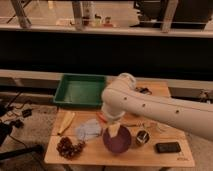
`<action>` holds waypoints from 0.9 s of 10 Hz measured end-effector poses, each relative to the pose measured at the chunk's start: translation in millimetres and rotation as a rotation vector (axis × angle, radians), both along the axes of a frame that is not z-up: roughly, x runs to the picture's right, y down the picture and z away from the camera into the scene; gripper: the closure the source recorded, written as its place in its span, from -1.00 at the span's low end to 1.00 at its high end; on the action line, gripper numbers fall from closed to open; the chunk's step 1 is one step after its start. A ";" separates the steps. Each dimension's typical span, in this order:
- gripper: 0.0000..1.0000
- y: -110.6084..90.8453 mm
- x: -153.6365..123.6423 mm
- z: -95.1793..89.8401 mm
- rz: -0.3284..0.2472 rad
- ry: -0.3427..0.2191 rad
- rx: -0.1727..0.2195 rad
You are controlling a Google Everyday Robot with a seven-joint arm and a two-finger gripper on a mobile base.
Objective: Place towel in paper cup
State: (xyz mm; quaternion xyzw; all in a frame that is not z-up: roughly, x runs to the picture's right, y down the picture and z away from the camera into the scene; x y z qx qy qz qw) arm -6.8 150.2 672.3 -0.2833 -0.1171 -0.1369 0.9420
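Note:
The towel [88, 130] is a crumpled blue-grey cloth lying on the wooden table [90, 156], left of a purple bowl [117, 141]. My white arm reaches in from the right, with its wrist over the table's middle. My gripper [115, 128] hangs below the wrist, just above the bowl's rim and a little right of the towel. It holds nothing that I can see. The paper cup does not show; my arm covers the right part of the table.
A green tray [80, 91] stands at the table's back left. A bunch of dark grapes [69, 147] and a pale long object [66, 122] lie at the front left. A small metal can [142, 138] and a black phone [167, 147] lie at the front right.

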 end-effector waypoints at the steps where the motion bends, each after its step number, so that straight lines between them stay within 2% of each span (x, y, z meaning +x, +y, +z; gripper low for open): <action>1: -0.60 2.5 -23.9 3.1 -0.011 -0.023 -0.005; 4: -0.60 13.2 -76.9 23.7 -0.015 -0.115 -0.032; 7: -0.60 29.5 -87.9 66.2 0.000 -0.167 -0.087; 9: -0.60 31.3 -88.4 70.5 0.003 -0.171 -0.096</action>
